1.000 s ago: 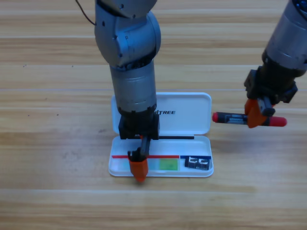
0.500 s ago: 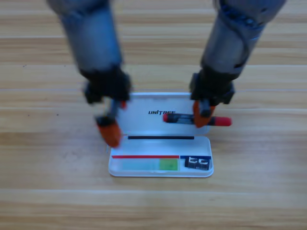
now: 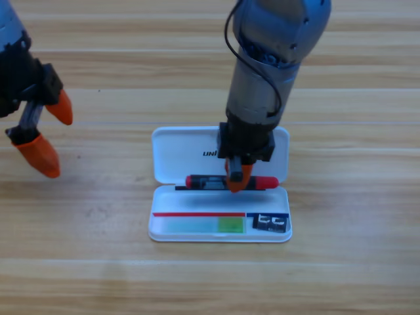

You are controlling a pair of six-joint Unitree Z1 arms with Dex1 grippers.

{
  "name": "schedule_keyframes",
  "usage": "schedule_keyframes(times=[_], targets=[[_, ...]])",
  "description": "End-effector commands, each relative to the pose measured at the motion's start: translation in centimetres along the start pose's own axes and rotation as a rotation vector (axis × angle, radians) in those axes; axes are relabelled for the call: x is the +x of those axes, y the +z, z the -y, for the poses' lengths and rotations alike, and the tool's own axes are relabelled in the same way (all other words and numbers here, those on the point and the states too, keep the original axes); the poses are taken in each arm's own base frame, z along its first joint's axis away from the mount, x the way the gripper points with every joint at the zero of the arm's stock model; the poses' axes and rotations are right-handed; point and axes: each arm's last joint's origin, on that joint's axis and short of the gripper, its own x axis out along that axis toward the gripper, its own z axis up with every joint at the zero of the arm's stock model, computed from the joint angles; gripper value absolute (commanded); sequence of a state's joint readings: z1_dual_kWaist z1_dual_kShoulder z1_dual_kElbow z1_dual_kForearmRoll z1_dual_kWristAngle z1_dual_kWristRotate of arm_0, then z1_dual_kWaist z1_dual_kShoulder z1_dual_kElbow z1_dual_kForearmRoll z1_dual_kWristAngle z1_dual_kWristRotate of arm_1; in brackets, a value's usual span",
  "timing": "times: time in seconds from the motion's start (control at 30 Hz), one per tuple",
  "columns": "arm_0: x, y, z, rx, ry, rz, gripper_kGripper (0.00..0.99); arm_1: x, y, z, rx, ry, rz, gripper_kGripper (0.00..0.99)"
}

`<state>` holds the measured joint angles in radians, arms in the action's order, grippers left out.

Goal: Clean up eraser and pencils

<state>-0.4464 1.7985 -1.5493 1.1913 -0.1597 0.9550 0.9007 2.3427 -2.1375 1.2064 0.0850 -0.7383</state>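
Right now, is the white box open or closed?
Open: the white case's lid lies flat behind its tray, and the eraser shows inside.

Wooden worktop [image 3: 341,262] fills the whole view, pale planks with grain running left to right. Darker seams cross it above and below the right end effector [image 3: 237,182]. Light even, soft shadows.

A white case [image 3: 172,149] lies open on the wooden table [image 3: 354,262] — just below centre; its lid lies flat toward twelve o'clock, its tray toward six.
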Motion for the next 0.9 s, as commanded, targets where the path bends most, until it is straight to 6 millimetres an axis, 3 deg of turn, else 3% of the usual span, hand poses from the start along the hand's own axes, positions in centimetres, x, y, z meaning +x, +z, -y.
schedule_keyframes(times=[0.03,0.27,0.5,0.53,0.6,0.63,0.77,0.9], targets=[[0.4,-2.0,0.1,-0.031,-0.028,0.005,0.990,4.4,1.6,-0.6,-0.011,0.043,-0.070,0.000],[1.1,-2.3,0.3,-0.031,-0.037,0.004,0.990,5.7,1.8,-0.3,-0.001,0.048,-0.086,0.000],[1.1,-2.3,0.2,-0.031,-0.036,0.005,0.990,5.8,1.8,-0.2,0.011,0.045,-0.090,0.000],[1.0,-2.3,0.2,-0.030,-0.034,0.006,0.990,5.7,1.8,-0.3,0.014,0.044,-0.089,0.196],[1.0,-2.3,0.2,-0.032,-0.033,0.007,0.990,5.5,1.8,-0.3,0.024,0.041,-0.087,0.692],[1.0,-2.3,0.2,-0.031,-0.032,0.009,0.990,5.4,1.8,-0.3,0.032,0.038,-0.086,0.868],[0.9,-2.2,0.1,-0.030,-0.029,0.015,0.990,3.3,1.6,-0.7,0.033,0.024,-0.057,0.946],[0.8,-2.1,0.0,-0.029,-0.024,0.018,0.990,-2.0,0.9,-2.2,0.027,0.024,0.035,0.976]])
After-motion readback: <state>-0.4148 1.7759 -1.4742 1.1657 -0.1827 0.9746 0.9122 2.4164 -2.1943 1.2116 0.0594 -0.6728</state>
